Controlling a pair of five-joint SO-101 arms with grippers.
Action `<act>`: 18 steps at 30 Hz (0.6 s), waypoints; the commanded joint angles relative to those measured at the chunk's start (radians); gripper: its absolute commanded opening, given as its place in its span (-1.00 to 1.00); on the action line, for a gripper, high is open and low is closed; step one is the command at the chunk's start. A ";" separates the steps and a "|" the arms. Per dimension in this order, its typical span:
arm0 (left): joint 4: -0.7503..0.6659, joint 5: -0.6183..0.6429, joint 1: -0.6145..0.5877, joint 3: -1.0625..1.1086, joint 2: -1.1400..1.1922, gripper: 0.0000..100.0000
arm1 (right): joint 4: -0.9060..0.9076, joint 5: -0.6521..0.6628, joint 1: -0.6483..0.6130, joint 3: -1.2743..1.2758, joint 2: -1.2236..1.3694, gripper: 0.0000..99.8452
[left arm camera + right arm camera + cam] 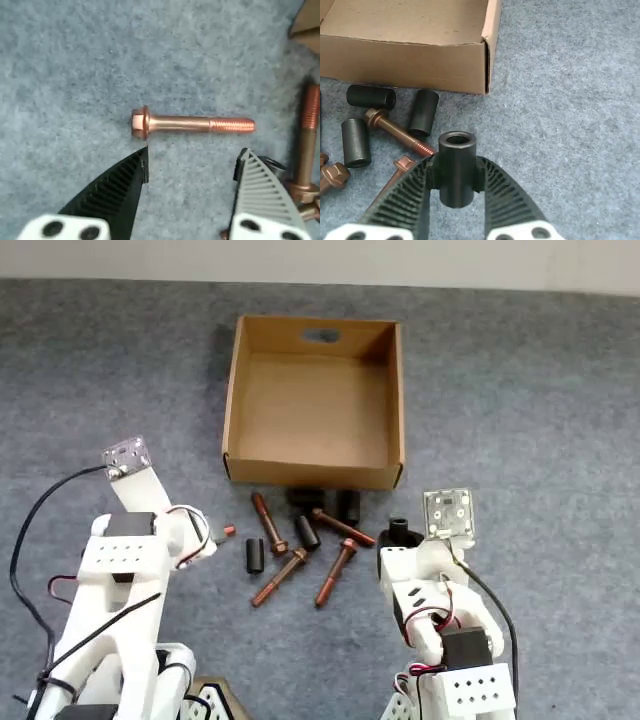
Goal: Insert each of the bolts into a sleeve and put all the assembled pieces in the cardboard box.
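- left gripper point(194, 161): my fingers are released and spread wide, tips pointing down at the carpet point(75, 60).
- single bolt point(192, 124): it lies flat on the carpet just beyond my left fingertips, crosswise to them and apart from both. its flanged head is on the side of my black finger point(120, 190), its thread on the grey finger's side.
- right gripper point(456, 172): my fingers are clenched on one black sleeve point(456, 150). i hold it upright, with its bore open at the top.
- position of that sleeve, high view: it is at my right gripper's tip, just beside the pile of parts and near the box's front right corner.
- cardboard box point(313, 475): open-topped, its brown floor in full view, it stands on the carpet beyond both my arms.
- loose bolts point(268, 523): four of them lie on the carpet just in front of the box's front wall, between my two arms.
- loose sleeves point(254, 556): four black ones lie on their sides among those bolts, two of them close under the box wall.
- assembly status: every bolt and sleeve i can see lies separate.
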 commanded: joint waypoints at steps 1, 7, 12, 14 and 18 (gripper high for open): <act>-0.011 -0.008 0.004 0.005 -0.007 -0.42 | 0.004 -0.003 0.010 -0.004 -0.016 -0.99; -0.003 0.167 0.005 0.061 0.002 -0.42 | 0.004 -0.002 0.010 -0.004 -0.016 -0.99; -0.161 0.324 -0.024 0.097 0.002 -0.42 | 0.004 -0.002 0.010 -0.004 -0.016 -0.99; -0.213 0.361 -0.027 0.113 0.002 -0.42 | 0.004 -0.002 0.010 -0.004 -0.016 -0.99; -0.275 0.427 -0.025 0.116 0.004 -0.42 | 0.004 -0.002 0.010 -0.004 -0.016 -0.99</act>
